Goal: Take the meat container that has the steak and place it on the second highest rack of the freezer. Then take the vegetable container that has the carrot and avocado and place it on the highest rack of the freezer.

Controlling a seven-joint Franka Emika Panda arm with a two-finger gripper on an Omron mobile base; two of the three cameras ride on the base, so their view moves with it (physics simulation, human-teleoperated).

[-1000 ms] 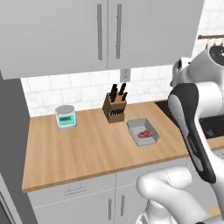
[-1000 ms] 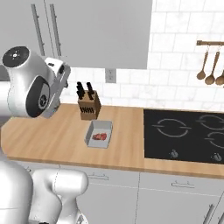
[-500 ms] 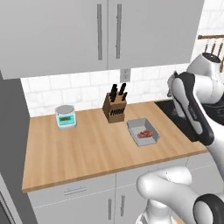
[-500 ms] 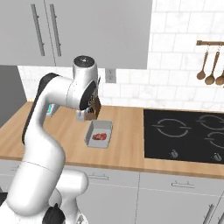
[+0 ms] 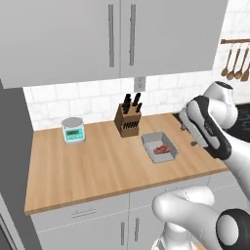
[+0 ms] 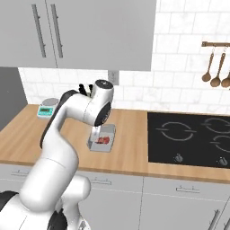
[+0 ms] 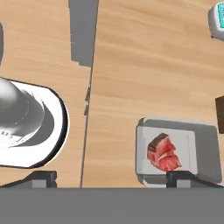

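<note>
**Gripper wide above the steak tray**

You are looking at a wooden counter (image 5: 97, 166) under grey wall cabinets (image 5: 112, 39), with white tile behind it and a black hob (image 6: 188, 139) set into its right end. A grey tall panel (image 5: 12, 161) stands at the counter's left end. Spoons (image 6: 215, 67) hang on a rail over the hob.

Your arm (image 6: 76, 121) arches over the counter, its forearm pointing down at the tray (image 5: 158, 146). In the hand view the gripper (image 7: 111, 177) is spread wide, one dark tip at the lower left over the counter's front edge, the other at the lower right, at the tray's near rim. It holds nothing. You cannot tell from the base views how high the tips hang over the tray.

The tray is a shallow grey rectangle lying flat on the counter, near its right part, just left of the hob and apart from the knife block (image 5: 128, 119) behind it. The scale (image 5: 73, 130), teal with a round grey pan, sits well to the left by the wall.

The steak (image 7: 164, 153) lies inside the tray, toward the side nearest the right tip and just beside it in the hand view. It is a small pinkish-red slab with paler streaks and a darker edge on one side, much smaller than the tray, leaving bare grey floor around it.
</note>
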